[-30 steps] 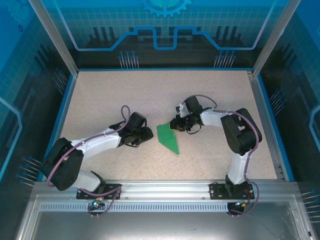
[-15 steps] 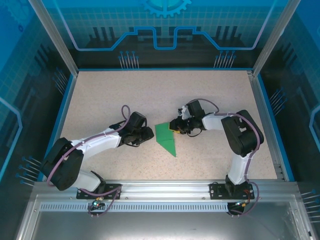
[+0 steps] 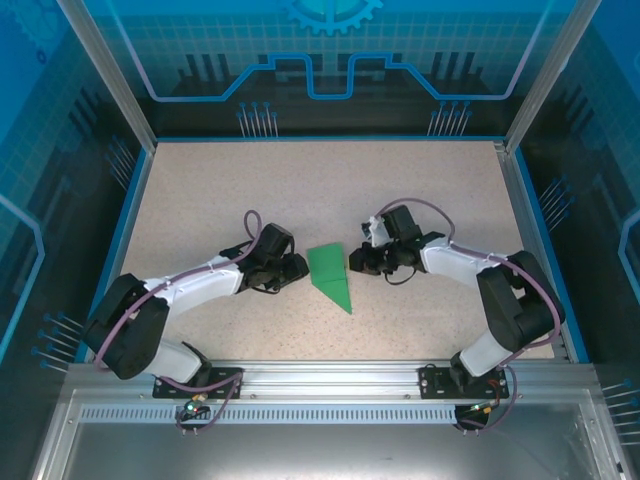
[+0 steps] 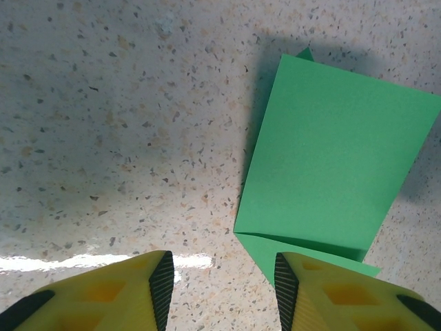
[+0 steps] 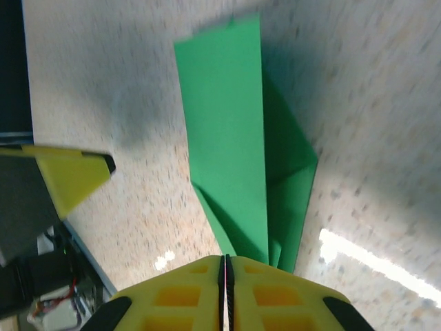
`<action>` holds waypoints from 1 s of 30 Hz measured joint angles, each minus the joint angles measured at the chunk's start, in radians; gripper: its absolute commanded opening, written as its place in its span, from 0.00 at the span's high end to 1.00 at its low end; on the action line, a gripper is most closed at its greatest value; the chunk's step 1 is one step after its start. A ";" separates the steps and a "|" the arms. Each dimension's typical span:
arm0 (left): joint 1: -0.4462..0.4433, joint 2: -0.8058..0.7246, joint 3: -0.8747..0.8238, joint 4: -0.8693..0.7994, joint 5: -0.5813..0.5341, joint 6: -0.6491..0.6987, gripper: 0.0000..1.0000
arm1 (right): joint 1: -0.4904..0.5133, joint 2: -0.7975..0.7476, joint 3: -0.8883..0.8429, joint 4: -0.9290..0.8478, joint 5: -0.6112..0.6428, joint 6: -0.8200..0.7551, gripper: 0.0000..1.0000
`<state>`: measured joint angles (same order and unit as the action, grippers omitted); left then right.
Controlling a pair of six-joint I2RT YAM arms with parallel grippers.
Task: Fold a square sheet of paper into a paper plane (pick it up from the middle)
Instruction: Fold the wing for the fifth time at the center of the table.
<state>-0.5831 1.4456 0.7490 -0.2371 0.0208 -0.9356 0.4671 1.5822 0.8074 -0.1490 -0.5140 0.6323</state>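
The square sheet of paper (image 3: 330, 273) lies folded on the table between the two arms, a bright green shape with one flap raised, tapering to a point toward the near edge. In the left wrist view the paper (image 4: 331, 165) lies ahead and to the right, its near corner beside the right fingertip. My left gripper (image 3: 298, 268) stands open just left of it, nothing between its fingers (image 4: 224, 289). My right gripper (image 3: 357, 262) sits shut at the paper's right edge. In the right wrist view the closed jaws (image 5: 226, 276) meet right in front of the paper (image 5: 234, 138).
The speckled table (image 3: 230, 190) is bounded by a blue rim and aluminium frame posts (image 3: 105, 75). One yellow finger of the left gripper (image 5: 69, 172) shows to the left of the paper in the right wrist view.
The right gripper has drawn back rightward from over the paper's upper right corner to its edge, the arm's elbow swinging out to the right. The left arm stayed put.
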 measured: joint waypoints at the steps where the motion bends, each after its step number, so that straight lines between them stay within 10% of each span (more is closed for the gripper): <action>1: 0.000 0.007 0.002 0.002 0.003 0.000 0.53 | 0.012 0.000 -0.012 -0.001 -0.010 0.003 0.89; 30: 0.000 0.089 0.023 0.064 0.090 -0.005 0.51 | 0.006 0.153 -0.014 0.053 -0.045 0.014 0.88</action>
<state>-0.5831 1.5345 0.7715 -0.1730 0.1112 -0.9401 0.4736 1.7355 0.7929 -0.0963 -0.5591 0.6464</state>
